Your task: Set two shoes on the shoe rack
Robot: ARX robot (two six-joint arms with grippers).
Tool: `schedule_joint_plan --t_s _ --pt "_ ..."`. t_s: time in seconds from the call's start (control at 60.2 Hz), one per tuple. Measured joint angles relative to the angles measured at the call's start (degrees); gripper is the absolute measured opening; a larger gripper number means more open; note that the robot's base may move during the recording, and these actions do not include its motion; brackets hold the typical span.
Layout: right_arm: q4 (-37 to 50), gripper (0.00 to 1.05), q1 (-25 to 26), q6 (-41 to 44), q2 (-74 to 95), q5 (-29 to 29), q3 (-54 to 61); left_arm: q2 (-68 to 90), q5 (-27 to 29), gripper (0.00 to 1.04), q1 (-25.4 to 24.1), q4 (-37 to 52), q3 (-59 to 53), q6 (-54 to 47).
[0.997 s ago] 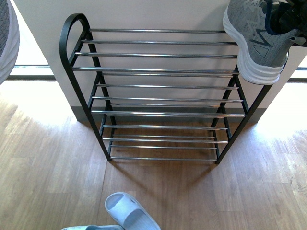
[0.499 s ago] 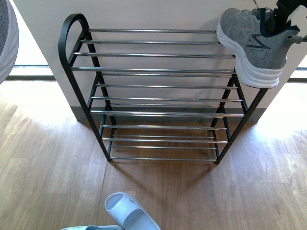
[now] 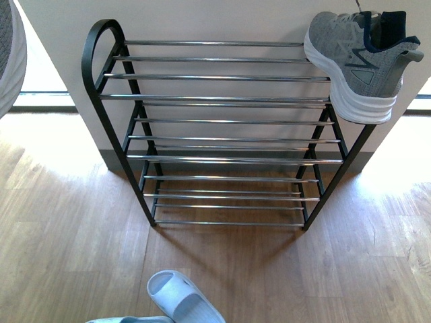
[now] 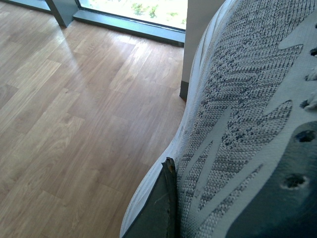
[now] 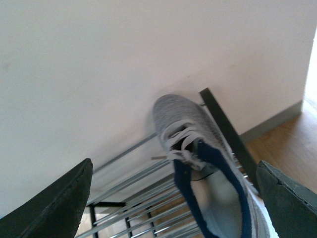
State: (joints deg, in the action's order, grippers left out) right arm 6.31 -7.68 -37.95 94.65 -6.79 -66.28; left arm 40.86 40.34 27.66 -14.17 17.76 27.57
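One grey sneaker (image 3: 357,57) with a white sole and dark collar rests on the right end of the top shelf of the shoe rack (image 3: 215,101), heel overhanging the front rod. In the right wrist view the same sneaker (image 5: 208,163) lies below my open right gripper (image 5: 173,203), fingers (image 5: 54,203) wide apart and off the shoe. My left gripper is shut on the other grey sneaker (image 4: 237,124), held up at the far left (image 3: 8,54); one dark finger (image 4: 158,208) presses its side. A pale slide (image 3: 182,296) lies on the floor in front of the rack.
The rack stands against a white wall on a wooden floor (image 3: 81,235). A second pale slide (image 3: 128,319) peeks in at the bottom edge. A window with a dark frame (image 4: 124,20) runs along the floor on the left.
The right gripper has let go of the sneaker on the top shelf and risen out of the front view. The sneaker settled a little to the left. The left sneaker has not moved.
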Motion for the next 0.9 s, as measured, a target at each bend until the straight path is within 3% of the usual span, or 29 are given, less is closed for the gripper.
schedule_joint_plan --t_s 0.199,0.366,0.532,0.565,0.615,0.665,0.897 --pt "9.03 0.96 2.01 6.36 -14.71 13.20 17.70 0.00 0.00 0.02 0.00 0.00 0.00 0.00" --pt "16.06 0.96 8.26 13.64 -27.34 23.28 32.39 0.00 0.00 0.02 0.00 0.00 0.00 0.00" --pt "16.61 0.96 9.77 15.85 -28.35 23.28 35.08 0.00 -0.04 0.02 0.00 0.00 0.00 0.00" --pt "19.19 0.93 9.11 18.16 -28.04 20.52 36.00 0.00 -0.07 0.02 0.00 0.00 0.00 0.00" --pt "27.78 0.83 8.22 23.47 -28.33 12.68 39.19 0.00 0.00 0.02 0.00 0.00 0.00 0.00" --pt "31.91 0.77 7.93 27.74 -28.89 9.38 41.22 0.00 0.04 0.02 0.00 0.00 0.00 0.00" --pt "36.13 0.41 7.89 36.11 -35.43 6.80 50.25 0.00 -0.09 0.02 0.02 0.00 0.00 0.00"
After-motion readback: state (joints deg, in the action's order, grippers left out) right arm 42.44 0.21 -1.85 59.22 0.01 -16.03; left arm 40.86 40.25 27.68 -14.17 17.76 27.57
